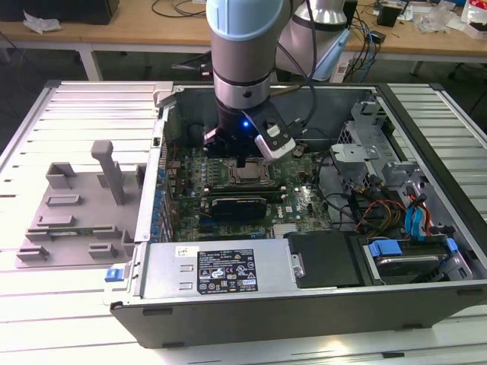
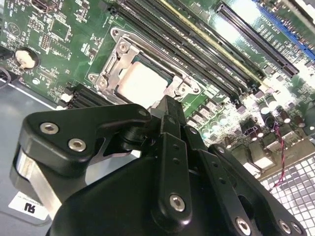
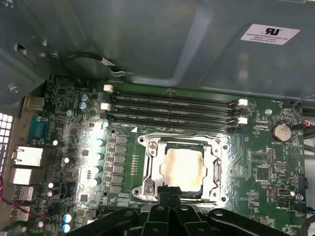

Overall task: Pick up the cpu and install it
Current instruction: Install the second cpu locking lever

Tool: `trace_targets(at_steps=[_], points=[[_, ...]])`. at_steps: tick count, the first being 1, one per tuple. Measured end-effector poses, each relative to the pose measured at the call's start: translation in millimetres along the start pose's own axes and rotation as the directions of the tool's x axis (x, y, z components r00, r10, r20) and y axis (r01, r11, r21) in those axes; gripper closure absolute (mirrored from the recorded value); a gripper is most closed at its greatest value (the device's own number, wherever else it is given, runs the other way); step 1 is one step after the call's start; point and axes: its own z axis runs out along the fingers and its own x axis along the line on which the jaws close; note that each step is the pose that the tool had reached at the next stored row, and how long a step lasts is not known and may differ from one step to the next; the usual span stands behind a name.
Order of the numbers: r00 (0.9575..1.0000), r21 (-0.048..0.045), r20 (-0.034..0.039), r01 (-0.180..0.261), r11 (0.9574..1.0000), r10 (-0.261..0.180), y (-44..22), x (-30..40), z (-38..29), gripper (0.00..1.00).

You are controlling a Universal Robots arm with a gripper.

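- Exterior view: an open computer case (image 1: 251,304) lies on its side on a slatted white table (image 1: 68,304), with the motherboard (image 1: 293,199) facing up inside it.
- The arm (image 1: 242,53) comes straight down into the case, and its gripper (image 1: 240,162) hangs just over the middle of the board.
- A grey moulded fixture tray (image 1: 72,220) sits on the table, outside the case on the exterior view's left.
- A long black card (image 1: 238,205) lies on the board just in front of the socket.
- In both wrist views, the socket frame (image 3: 183,169) is a dark square with a metal bracket, flanked by rows of black memory slots (image 3: 172,105).
- The cpu (image 3: 184,168) rests flat inside that frame with its pale metal top showing; in the second wrist view the same cpu (image 2: 143,84) sits squarely within the bracket.
- The gripper (image 3: 169,195) tips are together and carry nothing, poised at the edge of the socket just beside the chip; whether they touch it I cannot tell.
- A round coin battery (image 3: 281,131) sits on the board, apart from the socket.
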Motion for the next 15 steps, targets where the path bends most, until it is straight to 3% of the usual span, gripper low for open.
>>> trace_targets(at_steps=[2, 3, 4, 6, 15], points=[[1.0, 0.0039, -0.0004, 0.0, 1.0, 0.0, 1.8, -0.3, 0.4, 0.89], [1.0, 0.0121, -0.001, 0.0, 0.9999, 0.0, 3.6, -0.9, 0.9, 0.89], [1.0, 0.0292, -0.0012, -0.007, 0.9996, 0.007, 4.0, -3.8, 2.2, 0.89], [0.9997, 0.0371, 0.0016, -0.025, 0.999, 0.025, 3.5, -9.3, 4.2, 0.89], [0.9983, 0.0511, 0.0069, -0.058, 0.997, 0.058, 13.0, -20.1, 8.4, 0.89]])
